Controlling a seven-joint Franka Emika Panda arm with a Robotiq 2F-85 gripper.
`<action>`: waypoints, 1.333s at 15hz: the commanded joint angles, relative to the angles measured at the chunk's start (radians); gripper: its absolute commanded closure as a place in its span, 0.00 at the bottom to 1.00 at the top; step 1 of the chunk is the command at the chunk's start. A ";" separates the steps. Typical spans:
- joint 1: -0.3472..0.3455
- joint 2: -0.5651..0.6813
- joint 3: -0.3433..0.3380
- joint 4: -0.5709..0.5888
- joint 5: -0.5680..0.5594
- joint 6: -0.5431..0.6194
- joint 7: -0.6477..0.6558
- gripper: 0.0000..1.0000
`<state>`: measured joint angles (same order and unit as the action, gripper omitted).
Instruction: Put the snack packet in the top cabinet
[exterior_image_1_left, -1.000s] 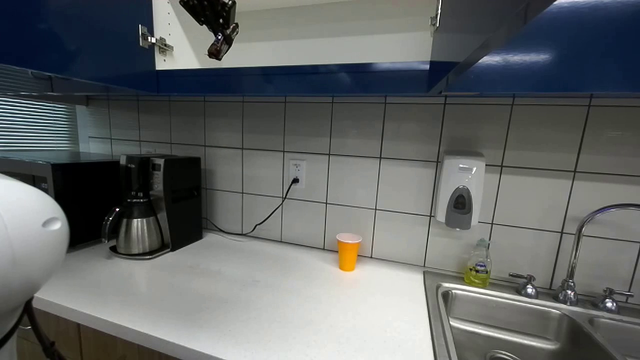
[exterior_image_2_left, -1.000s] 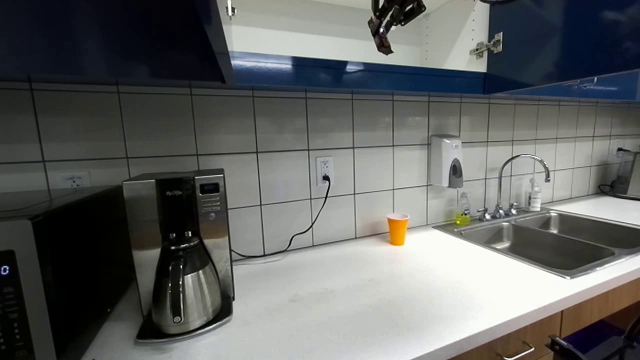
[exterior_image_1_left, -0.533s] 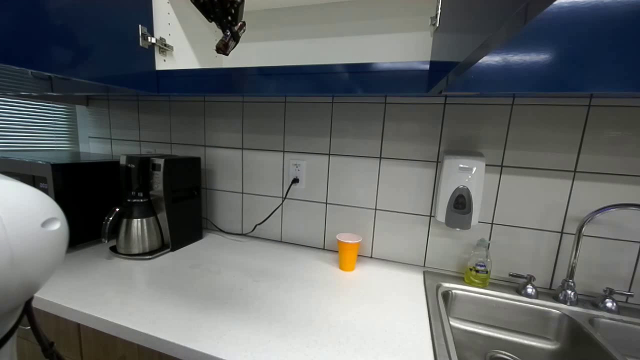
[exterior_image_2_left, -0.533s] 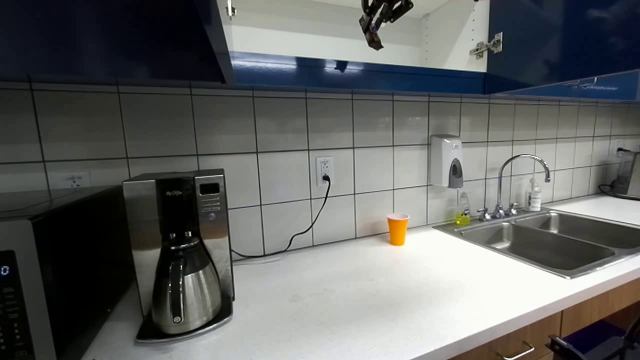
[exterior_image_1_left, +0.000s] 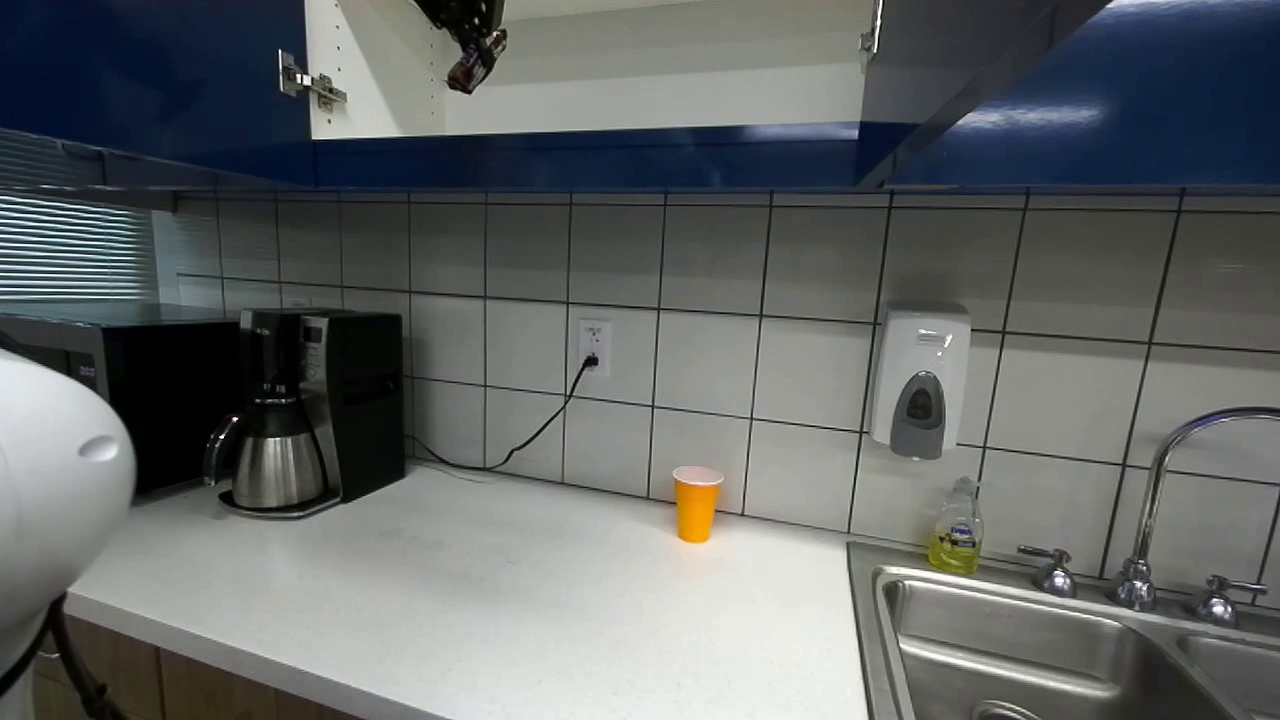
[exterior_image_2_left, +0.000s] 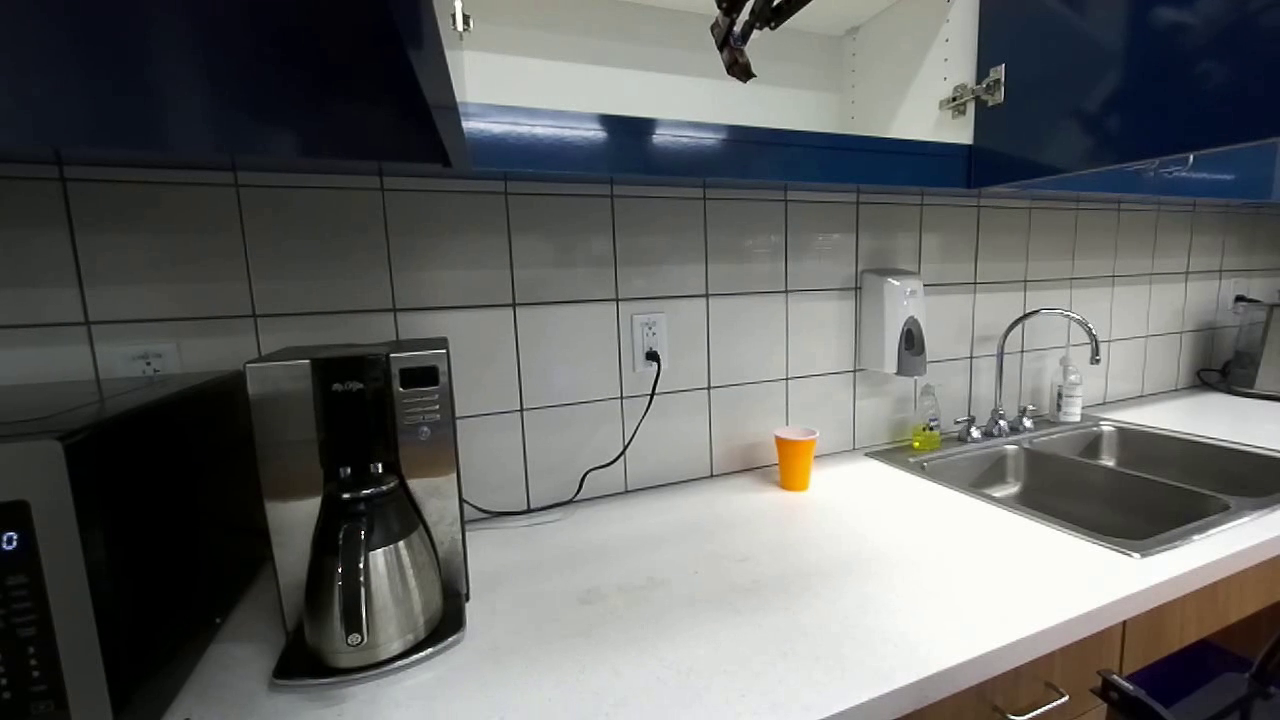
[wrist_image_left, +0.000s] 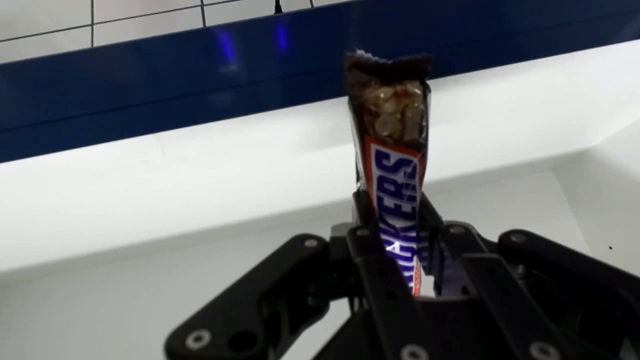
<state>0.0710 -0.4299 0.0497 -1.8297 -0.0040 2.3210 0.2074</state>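
The snack packet (exterior_image_1_left: 470, 72) is a dark brown bar wrapper with a red, white and blue label, clear in the wrist view (wrist_image_left: 392, 145). My gripper (wrist_image_left: 397, 207) is shut on it, with one finger on each side of its lower half. The packet's far end sticks out past the fingertips and points down at a tilt. In both exterior views my gripper (exterior_image_1_left: 480, 40) (exterior_image_2_left: 740, 30) and the packet (exterior_image_2_left: 738, 65) show before the top cabinet's opening, above its blue front edge (exterior_image_1_left: 600, 157) (exterior_image_2_left: 720, 147). I cannot tell how deep inside they are. The upper gripper is cut off by the frame.
The cabinet doors stand open on both sides, a blue door (exterior_image_1_left: 150, 90) and another (exterior_image_2_left: 1120, 80). Below are an orange cup (exterior_image_1_left: 697, 505), a coffee maker (exterior_image_2_left: 360, 500), a microwave (exterior_image_2_left: 130, 540), a soap dispenser (exterior_image_1_left: 920, 380) and a sink (exterior_image_1_left: 1000, 640).
My gripper has risen and moved toward the middle of the cabinet opening in both exterior views, apparently deeper toward the cabinet, with the packet held throughout. The cup and counter things have not moved.
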 joint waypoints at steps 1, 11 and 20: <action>-0.023 0.071 0.004 0.111 0.029 -0.064 0.000 0.94; -0.028 0.218 0.002 0.248 0.019 -0.090 0.024 0.94; -0.025 0.341 -0.003 0.363 0.011 -0.105 0.044 0.94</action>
<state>0.0619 -0.1435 0.0392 -1.5513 0.0026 2.2624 0.2317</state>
